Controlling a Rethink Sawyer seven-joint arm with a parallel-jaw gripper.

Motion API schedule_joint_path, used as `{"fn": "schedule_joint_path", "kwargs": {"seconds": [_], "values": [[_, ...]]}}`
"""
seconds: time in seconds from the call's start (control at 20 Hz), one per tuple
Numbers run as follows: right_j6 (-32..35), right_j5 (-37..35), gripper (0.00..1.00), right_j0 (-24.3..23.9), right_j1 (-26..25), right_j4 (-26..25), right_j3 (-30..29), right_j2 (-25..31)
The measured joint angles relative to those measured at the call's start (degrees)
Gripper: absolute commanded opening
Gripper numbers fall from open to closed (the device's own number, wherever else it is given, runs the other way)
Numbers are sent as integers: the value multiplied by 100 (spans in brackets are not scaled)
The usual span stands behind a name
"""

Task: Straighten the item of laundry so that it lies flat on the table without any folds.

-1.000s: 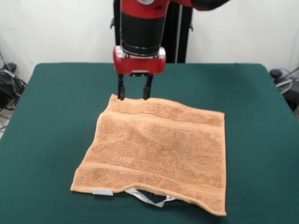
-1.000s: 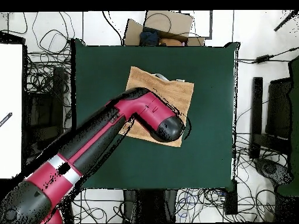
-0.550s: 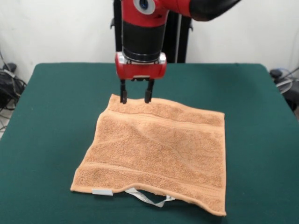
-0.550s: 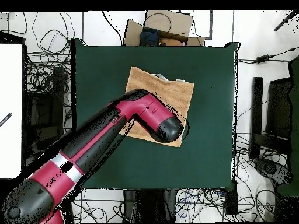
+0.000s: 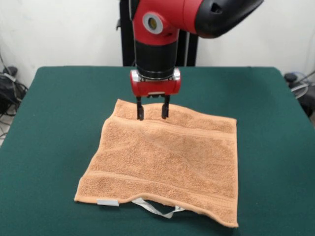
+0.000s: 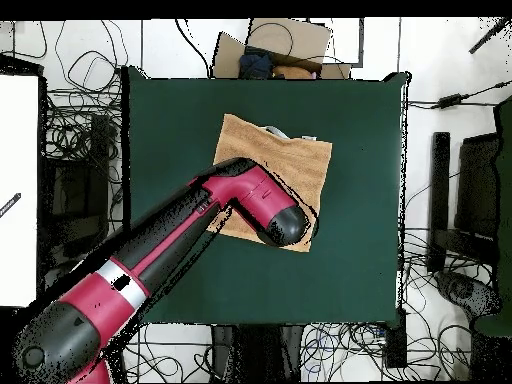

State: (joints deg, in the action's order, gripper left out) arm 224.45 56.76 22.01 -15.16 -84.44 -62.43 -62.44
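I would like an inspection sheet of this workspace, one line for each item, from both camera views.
Surface: green table, bare felt all around the towel.
Job's things: orange-tan towel spread nearly flat, with soft ripples; near edge wavy, a white tag and a white loop show there.
Clutter: nothing seen on the table.
Gripper: gripper open, fingers pointing down over the towel's far border, holding nothing; contact with the cloth cannot be told.
Cables: many loose cables on the floor around the table.
Surroundings: cardboard box beyond one table edge, white wall behind the robot, dark equipment on the floor.
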Motion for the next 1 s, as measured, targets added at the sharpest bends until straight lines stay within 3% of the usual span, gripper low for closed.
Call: {"fn": "schedule_joint_path", "kwargs": {"seconds": [0.5,0.8,1.0], "values": [[0,-168,100,-31,-26,482,-31,262],[0,-786,100,-233,136,1381,-165,726],[0,-855,100,-322,270,1577,-307,833]]}}
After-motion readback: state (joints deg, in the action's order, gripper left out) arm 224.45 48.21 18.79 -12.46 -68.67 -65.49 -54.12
